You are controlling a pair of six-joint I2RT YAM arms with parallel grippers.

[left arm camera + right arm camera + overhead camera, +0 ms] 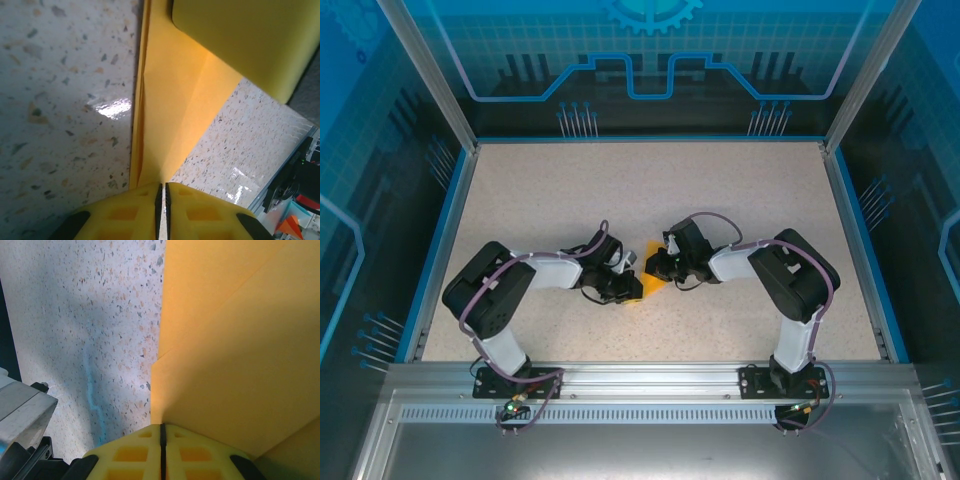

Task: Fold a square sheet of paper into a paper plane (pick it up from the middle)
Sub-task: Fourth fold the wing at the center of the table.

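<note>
- Ahead of left gripper, fingers clamped on its near end: thin orange-yellow folded paper sheet; long crease runs straight away, low over speckled table.
- right gripper fingers together, apparently pinching the far edge.

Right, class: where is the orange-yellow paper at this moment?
In the top view the orange-yellow paper is near the middle of the table, with the left pincer shut on it from the left and the right pincer from the right.

On the table, the paper lies between the left gripper and the right gripper, touching both.
</note>
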